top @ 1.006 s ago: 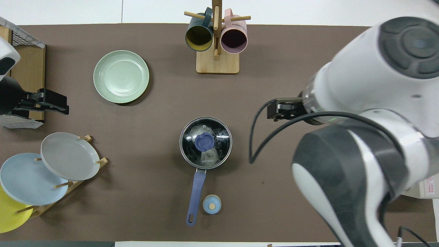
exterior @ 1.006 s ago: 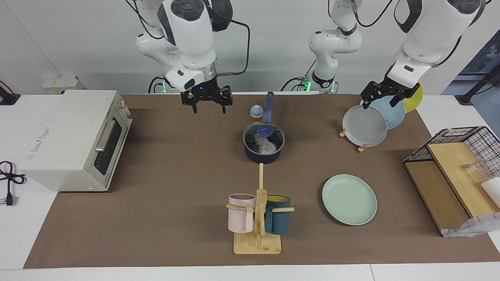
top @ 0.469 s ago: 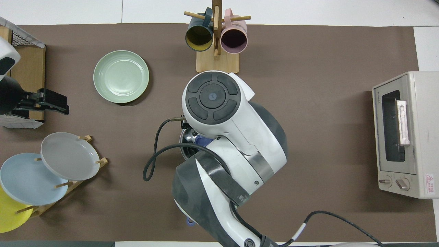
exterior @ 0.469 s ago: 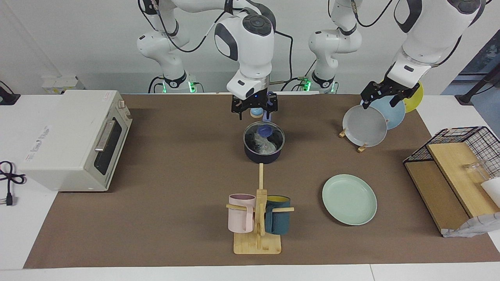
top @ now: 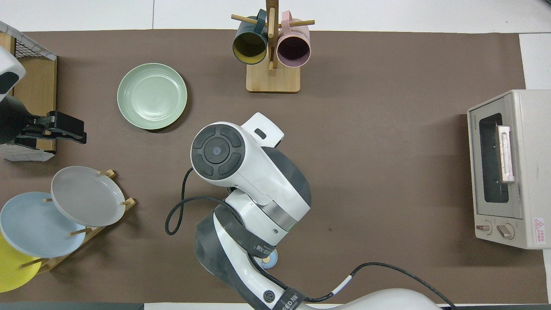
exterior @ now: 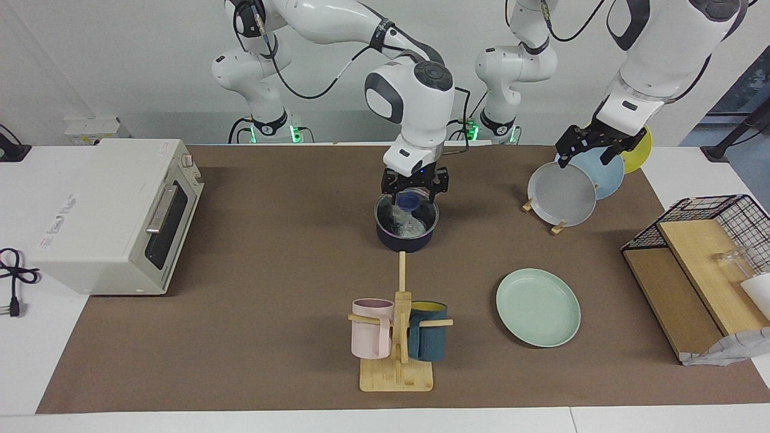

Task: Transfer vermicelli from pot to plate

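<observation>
Right gripper (exterior: 414, 191), fingers spread, over the lidded pot (exterior: 405, 236), which its arm hides from overhead

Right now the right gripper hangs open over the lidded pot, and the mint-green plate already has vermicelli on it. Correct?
Not quite. The plate is bare in the facing view; the vermicelli is in the pot, under its glass lid. The rest holds: the right gripper hangs open over the lid knob. The left gripper waits open over the plate rack.
</observation>
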